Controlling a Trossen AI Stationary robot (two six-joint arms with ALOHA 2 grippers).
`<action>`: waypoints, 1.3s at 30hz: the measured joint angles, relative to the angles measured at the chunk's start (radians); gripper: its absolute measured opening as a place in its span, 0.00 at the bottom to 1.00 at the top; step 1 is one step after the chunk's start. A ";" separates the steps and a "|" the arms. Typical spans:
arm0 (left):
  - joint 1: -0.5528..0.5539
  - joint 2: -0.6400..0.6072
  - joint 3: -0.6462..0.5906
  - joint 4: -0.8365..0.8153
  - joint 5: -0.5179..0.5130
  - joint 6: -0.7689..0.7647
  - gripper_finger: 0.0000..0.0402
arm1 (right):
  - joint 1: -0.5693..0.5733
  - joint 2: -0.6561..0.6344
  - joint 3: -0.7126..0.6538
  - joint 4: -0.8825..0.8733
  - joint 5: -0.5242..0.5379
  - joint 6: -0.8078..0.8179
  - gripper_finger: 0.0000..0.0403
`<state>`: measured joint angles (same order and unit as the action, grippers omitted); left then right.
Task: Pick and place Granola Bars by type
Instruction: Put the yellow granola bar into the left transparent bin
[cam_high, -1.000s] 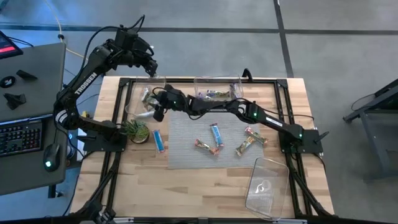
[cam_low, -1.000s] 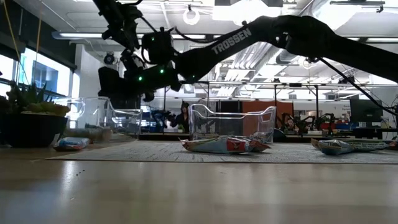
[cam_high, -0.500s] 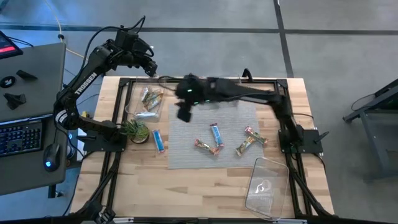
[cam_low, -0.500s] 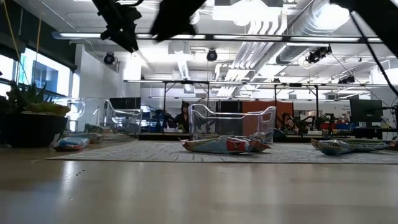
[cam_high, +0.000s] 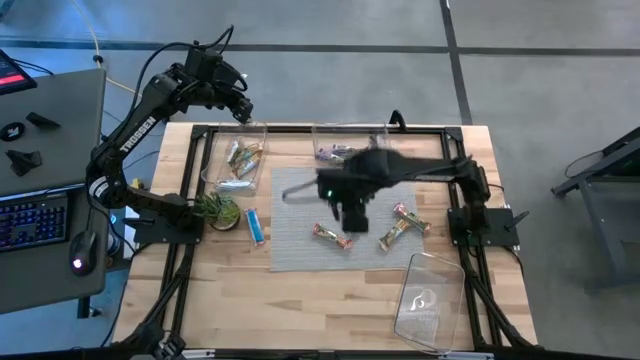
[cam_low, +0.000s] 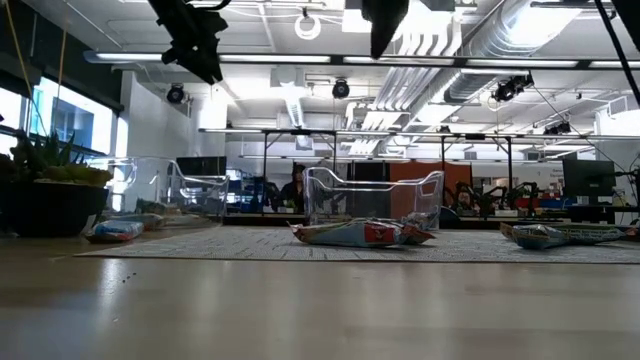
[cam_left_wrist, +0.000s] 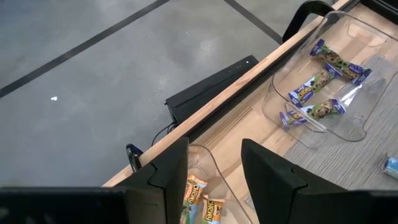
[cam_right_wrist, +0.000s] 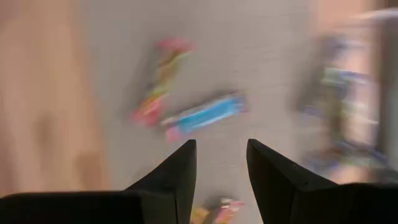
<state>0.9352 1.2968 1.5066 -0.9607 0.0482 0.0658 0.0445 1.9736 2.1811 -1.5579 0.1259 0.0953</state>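
R gripper (cam_high: 352, 212) above grey mat (cam_high: 300, 205), fingers apart, empty, over blue bar (cam_right_wrist: 202, 116), L gripper (cam_high: 243, 112) spread, idle above far-left bin (cam_high: 232, 160) w/ orange bars (cam_left_wrist: 198, 198), purple bars (cam_left_wrist: 323, 78) in far-centre bin (cam_left_wrist: 367, 112).

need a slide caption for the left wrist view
Left gripper open above a clear bin; purple granola bars fill another.

Granola Bars (cam_high: 398, 228) scattered flat on mat.
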 joint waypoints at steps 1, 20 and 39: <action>0.000 0.000 0.000 0.000 -0.001 0.000 0.36 | 0.014 0.000 -0.026 0.005 -0.070 -0.047 0.31; 0.000 0.000 0.000 -0.007 0.003 -0.049 0.36 | 0.101 -0.002 -0.670 0.064 -0.161 -0.208 0.31; 0.000 0.000 0.000 -0.007 -0.003 -0.056 0.36 | 0.087 -0.002 -0.823 0.268 -0.101 -0.260 0.31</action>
<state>0.9356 1.2968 1.5063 -0.9676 0.0455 0.0097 0.1318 1.9717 1.3586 -1.2903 0.0253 -0.1646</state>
